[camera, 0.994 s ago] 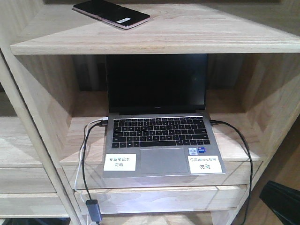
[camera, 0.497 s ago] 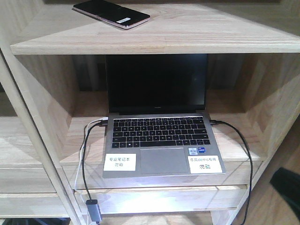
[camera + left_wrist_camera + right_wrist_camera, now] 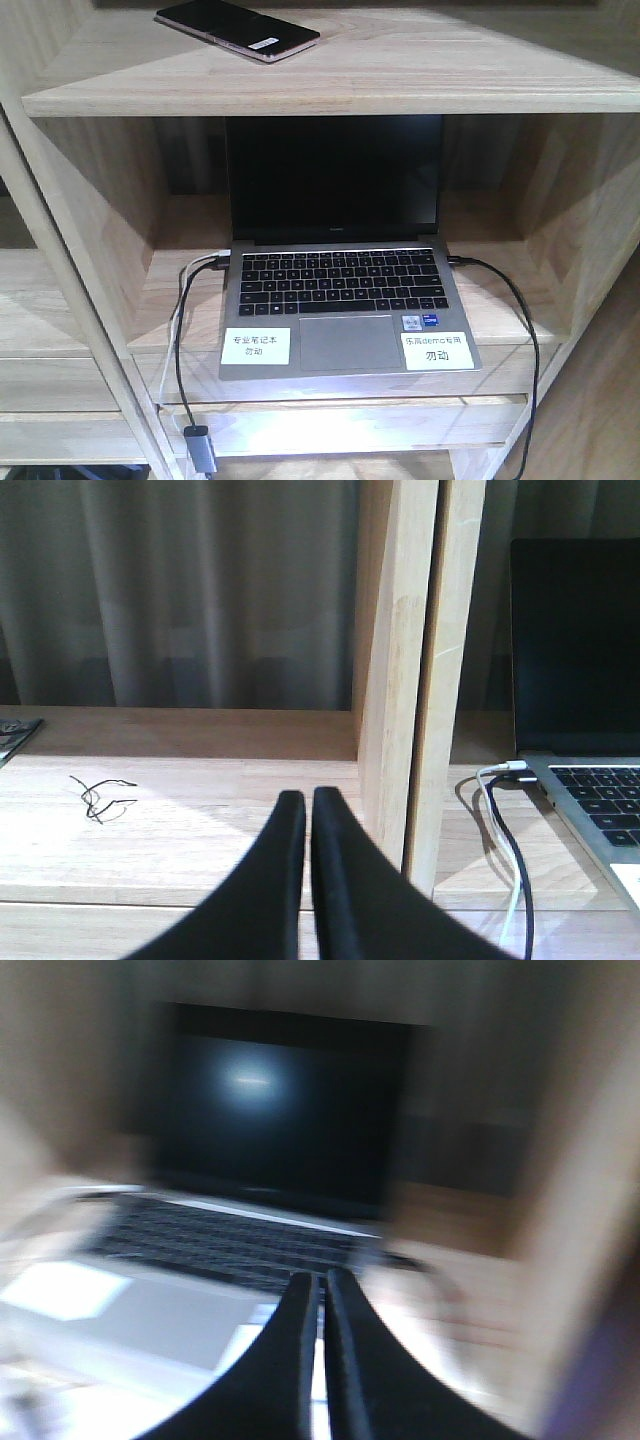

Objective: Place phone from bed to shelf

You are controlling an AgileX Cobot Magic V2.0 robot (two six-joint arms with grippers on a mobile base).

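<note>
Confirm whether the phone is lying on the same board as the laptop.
No. The phone lies on the shelf board above; the laptop sits in the compartment below.

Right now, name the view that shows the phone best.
Exterior front-facing: the phone lies in full view on the shelf's top board, above the laptop. Neither wrist view shows it.
</note>
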